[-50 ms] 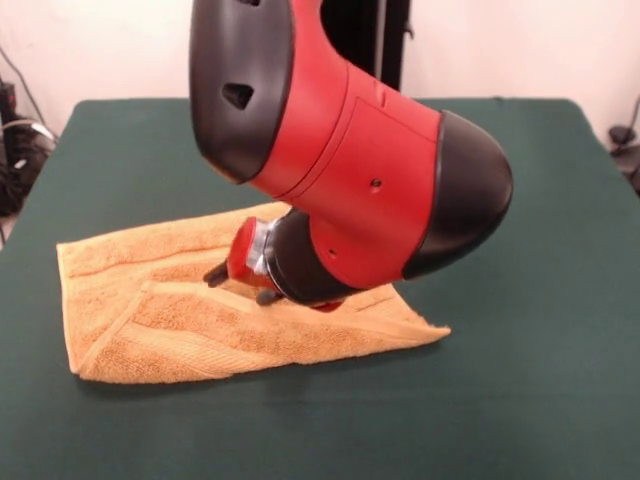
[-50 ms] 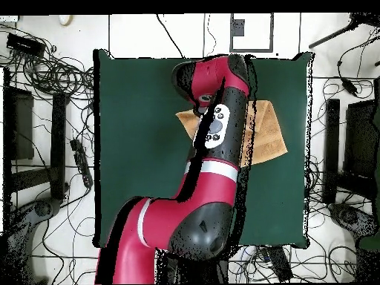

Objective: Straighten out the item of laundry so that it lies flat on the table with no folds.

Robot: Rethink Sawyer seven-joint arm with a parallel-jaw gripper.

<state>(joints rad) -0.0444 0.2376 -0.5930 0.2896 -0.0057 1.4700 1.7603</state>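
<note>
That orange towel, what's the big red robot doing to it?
The robot arm is leaning low over the golden-orange towel on the green table. Its gripper is right down at the towel's top, near the middle. The towel is not flat yet: part of it is folded over, with a slanted fold line across the cloth. From above, the arm covers most of the towel, so only its ends peek out on either side. It looks like the robot is trying to smooth the towel out.
</note>
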